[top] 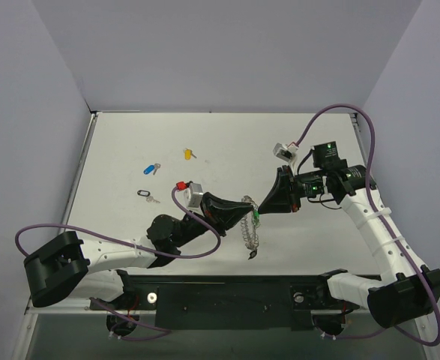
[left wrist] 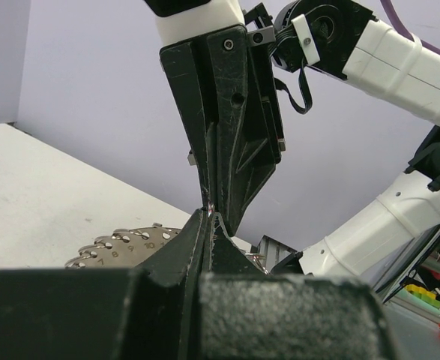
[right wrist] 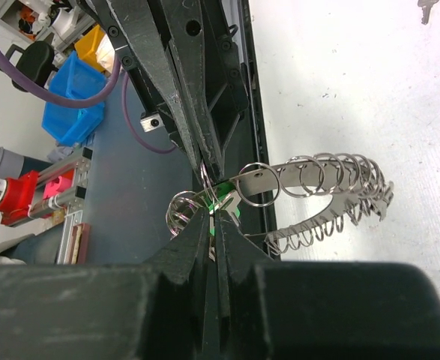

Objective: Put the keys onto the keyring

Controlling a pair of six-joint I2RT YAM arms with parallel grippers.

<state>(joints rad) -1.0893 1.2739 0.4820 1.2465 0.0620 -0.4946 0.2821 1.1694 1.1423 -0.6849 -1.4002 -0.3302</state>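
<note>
The keyring (top: 249, 231), a flat silvery hoop edged with wire loops, hangs between both arms at the table's middle. My left gripper (top: 243, 212) is shut on one wire loop at its upper end; in the left wrist view the fingers (left wrist: 197, 240) meet with the hoop (left wrist: 126, 244) behind them. My right gripper (right wrist: 216, 212) is shut on the green-headed key (right wrist: 227, 189), tip to tip with the left gripper at the hoop's end (right wrist: 268, 174). A small dark piece (top: 252, 255) sits at the hoop's near end. Blue (top: 151, 169), yellow (top: 189, 154) and black-headed (top: 146, 195) keys lie on the table.
The loose keys lie on the white table (top: 130, 135) left of and behind the arms. Walls close in the table on three sides. A black base bar (top: 227, 296) runs along the near edge. Purple cables loop off both arms.
</note>
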